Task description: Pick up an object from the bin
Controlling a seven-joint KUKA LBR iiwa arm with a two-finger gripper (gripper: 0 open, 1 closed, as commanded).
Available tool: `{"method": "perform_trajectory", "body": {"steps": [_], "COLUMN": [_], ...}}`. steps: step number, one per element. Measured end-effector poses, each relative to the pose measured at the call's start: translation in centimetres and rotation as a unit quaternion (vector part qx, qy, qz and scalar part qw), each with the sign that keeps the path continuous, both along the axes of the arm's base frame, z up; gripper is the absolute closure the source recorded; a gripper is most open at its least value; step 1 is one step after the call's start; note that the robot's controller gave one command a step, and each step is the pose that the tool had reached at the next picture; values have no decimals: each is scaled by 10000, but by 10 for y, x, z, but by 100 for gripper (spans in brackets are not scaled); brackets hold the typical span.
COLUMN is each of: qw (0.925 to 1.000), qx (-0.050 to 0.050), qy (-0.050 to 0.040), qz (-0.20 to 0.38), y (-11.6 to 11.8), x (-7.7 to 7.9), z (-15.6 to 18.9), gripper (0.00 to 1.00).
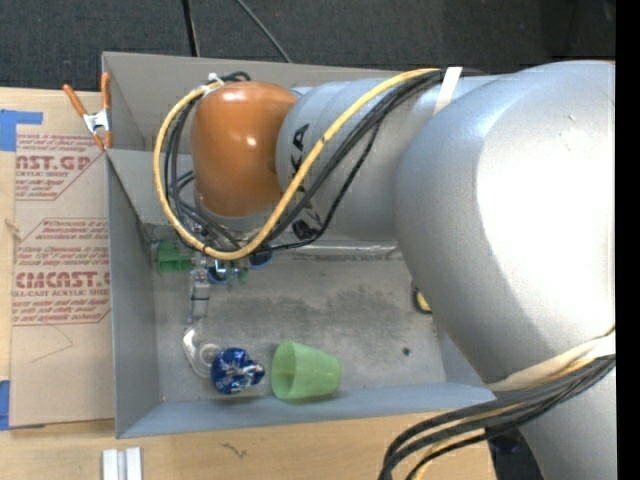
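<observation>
Jaws mostly hidden under orange cover point(235, 148); opening cannot tell. Green cup point(305, 371), blue-white thing point(235, 370) near front wall.

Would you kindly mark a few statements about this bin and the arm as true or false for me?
1. A light green cup lies on its side near the front wall of the bin. True.
2. The blue-and-white object lies to the right of that cup. False: it lies just left of the cup, close beside it.
3. The gripper hangs in the left part of the bin. True.
4. The gripper holds the light green cup. False: the cup rests on the bin floor, apart from the gripper and to its lower right in the camera view.
</observation>
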State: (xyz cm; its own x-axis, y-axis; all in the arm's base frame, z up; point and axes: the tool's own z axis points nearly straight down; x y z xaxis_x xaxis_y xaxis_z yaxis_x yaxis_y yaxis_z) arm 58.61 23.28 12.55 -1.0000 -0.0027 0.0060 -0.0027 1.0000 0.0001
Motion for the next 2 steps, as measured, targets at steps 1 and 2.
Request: {"method": "perform_trajectory", "body": {"steps": [1, 2], "qw": [9980, 9979], "qx": [-6, 12], "qy": [-2, -43], "qz": [638, 642], "y": [-49, -46], "x": [-69, -65], "z": [-55, -50], "gripper": [0, 100]}}
